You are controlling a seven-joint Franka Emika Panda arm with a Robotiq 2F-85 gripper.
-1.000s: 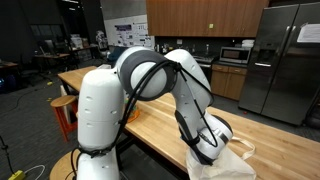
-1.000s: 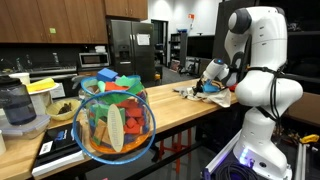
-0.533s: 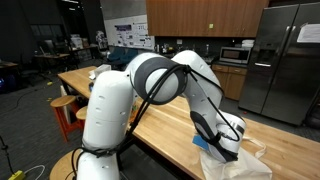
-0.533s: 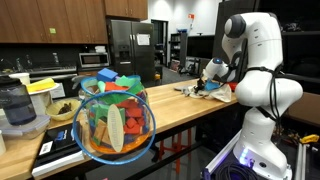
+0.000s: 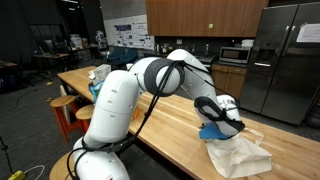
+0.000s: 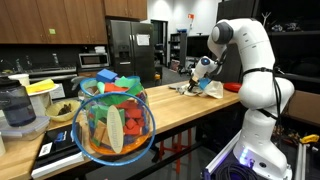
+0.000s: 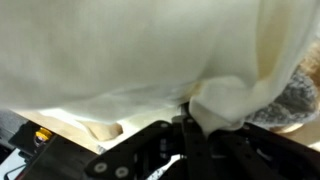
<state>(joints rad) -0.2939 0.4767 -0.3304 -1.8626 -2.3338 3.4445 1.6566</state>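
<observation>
My gripper (image 5: pixel 229 117) is shut on a fold of a white cloth (image 5: pixel 241 155) that lies bunched on the wooden table (image 5: pixel 165 120). A blue item (image 5: pixel 208 131) is up against the gripper, above the cloth. In the wrist view the white cloth (image 7: pixel 140 50) fills nearly the whole picture, and a bunched fold of it sits pinched between the closed black fingers (image 7: pixel 207 150) of the gripper (image 7: pixel 190 125). From the other side, the gripper (image 6: pixel 203 67) hangs above the cloth (image 6: pixel 208 89) with the arm reaching in from the right.
A clear bowl of coloured blocks (image 6: pixel 113 118) stands close to the camera, with containers (image 6: pixel 22 108) to its left. A red bowl (image 6: pixel 232 87) sits behind the cloth. Wooden stools (image 5: pixel 63 104) stand by the table's side. Small objects (image 5: pixel 97 73) sit at its far end.
The gripper has moved further along the table, drawing the pinched cloth with it. The arm has stretched out more. The jaws stayed shut.
</observation>
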